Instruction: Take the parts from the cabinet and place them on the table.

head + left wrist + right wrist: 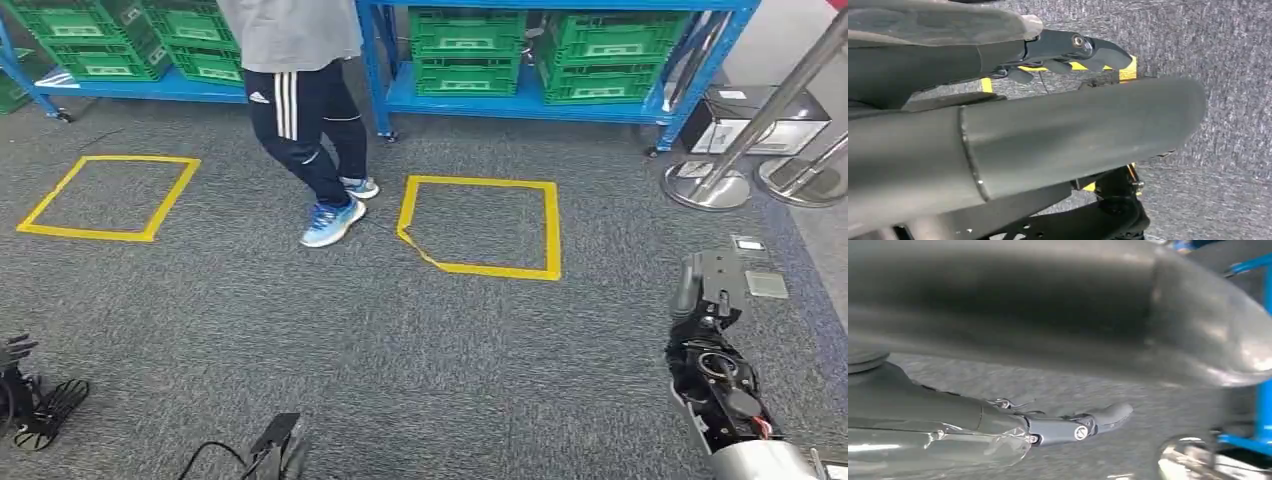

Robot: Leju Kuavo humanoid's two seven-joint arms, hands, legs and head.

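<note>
A blue shelving rack (520,103) stands at the far side of the grey carpet, with green crates (465,50) on its low shelf. What lies in the crates is hidden. My left hand (28,395) hangs at the lower left of the head view, its dark fingers (1075,47) spread and holding nothing. My right hand (708,300) hangs at the lower right, and its fingers (1083,426) are stretched out and empty, well short of the rack.
A person in dark trousers and blue shoes (333,222) stands before the rack, between two yellow tape squares (482,224) (110,196) on the carpet. Chrome barrier posts (712,185) and a black box (760,118) stand at the right. More green crates (120,40) sit at the far left.
</note>
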